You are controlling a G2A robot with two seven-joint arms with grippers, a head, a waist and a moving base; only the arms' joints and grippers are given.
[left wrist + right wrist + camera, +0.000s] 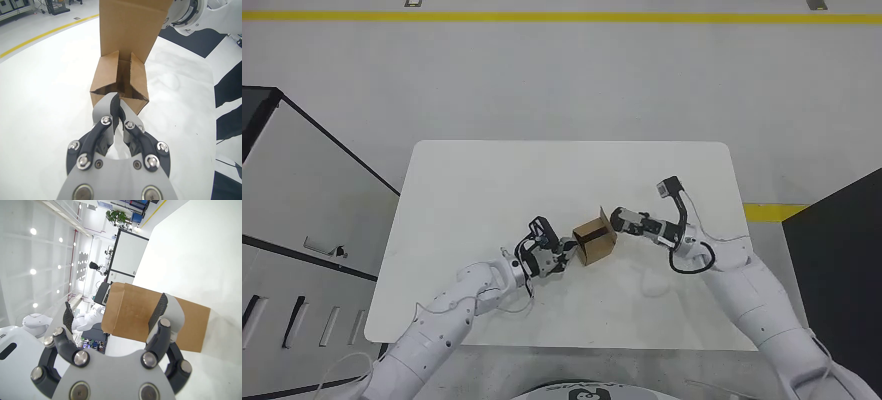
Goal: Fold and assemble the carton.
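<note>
Cardboard carton (593, 241) — left jaws closed (at flaps (108, 73)), right jaws spread.

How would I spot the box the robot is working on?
Look at the white table. Near its middle, between the left hand and the right hand, sits a small cardboard box. It is the only brown thing there, with one end open.
</note>
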